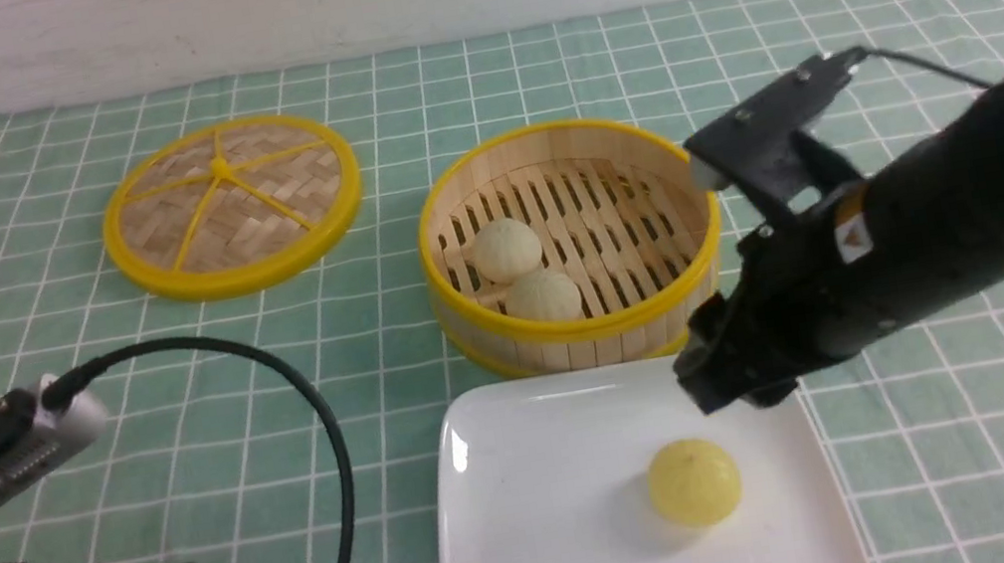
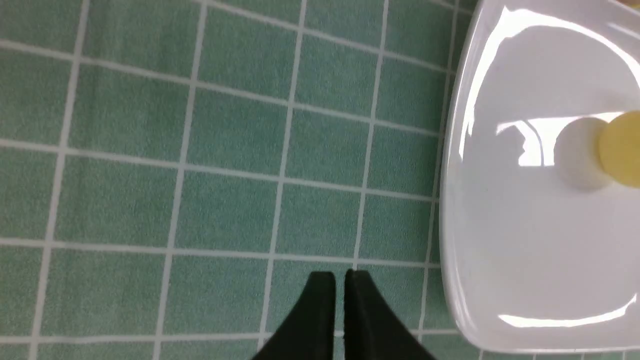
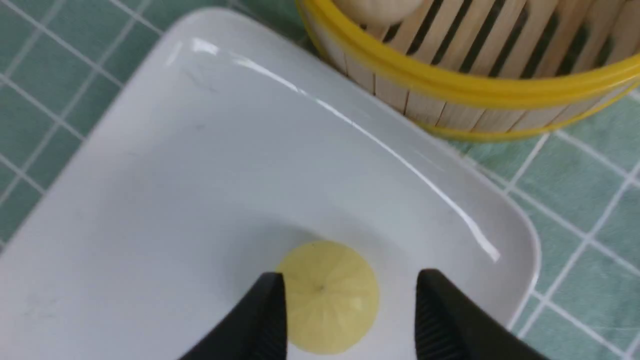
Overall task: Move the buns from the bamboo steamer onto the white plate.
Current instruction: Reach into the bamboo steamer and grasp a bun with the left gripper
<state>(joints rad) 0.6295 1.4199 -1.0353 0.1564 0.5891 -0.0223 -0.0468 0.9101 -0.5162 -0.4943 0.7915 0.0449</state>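
The yellow bun [image 1: 693, 482] lies on the white plate [image 1: 539, 517], free of any grip. My right gripper [image 1: 734, 381] hovers just above and behind it, open; in the right wrist view its left fingertip overlaps the yellow bun's edge, with a gap only on the right. Two cream buns [image 1: 506, 249] [image 1: 543, 298] rest inside the bamboo steamer [image 1: 539, 133], behind the plate. My left gripper [image 2: 340, 274] is shut and empty over the tablecloth, left of the plate [image 2: 500, 225].
The flat woven steamer lid [image 1: 231, 204] lies at the back left on the green checked tablecloth. A black cable [image 1: 323, 421] arcs from the left arm over the cloth, left of the plate. The steamer's wall [image 3: 450, 85] almost touches the plate's far edge.
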